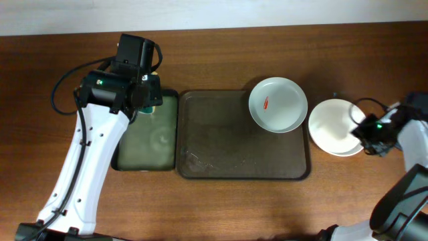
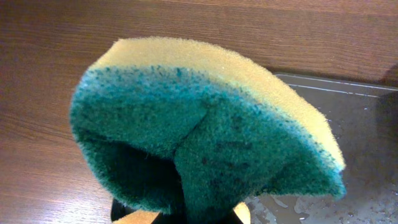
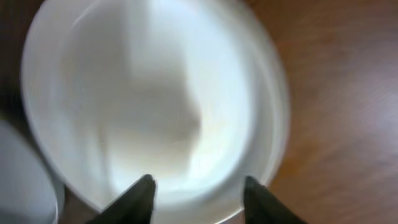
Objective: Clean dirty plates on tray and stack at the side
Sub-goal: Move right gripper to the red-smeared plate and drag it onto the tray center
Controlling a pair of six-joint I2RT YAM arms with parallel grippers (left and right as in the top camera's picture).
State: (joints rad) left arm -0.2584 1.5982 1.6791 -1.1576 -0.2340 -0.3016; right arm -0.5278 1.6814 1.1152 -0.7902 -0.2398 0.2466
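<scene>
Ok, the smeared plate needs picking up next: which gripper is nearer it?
Right. The right gripper hangs over the stack just right of the plate; the left gripper, holding the sponge, is over the small tray, past the big tray's far end.

a robotics lab bench: a white cabled left robot arm (image 1: 83, 161) and matching right arm (image 1: 416, 144) stand at a brown wood-grain table (image 1: 221, 207) by a plain pale wall (image 1: 267, 12). a yellow-and-green scouring sponge (image 2: 205, 124) adds a kitchen touch.
</scene>
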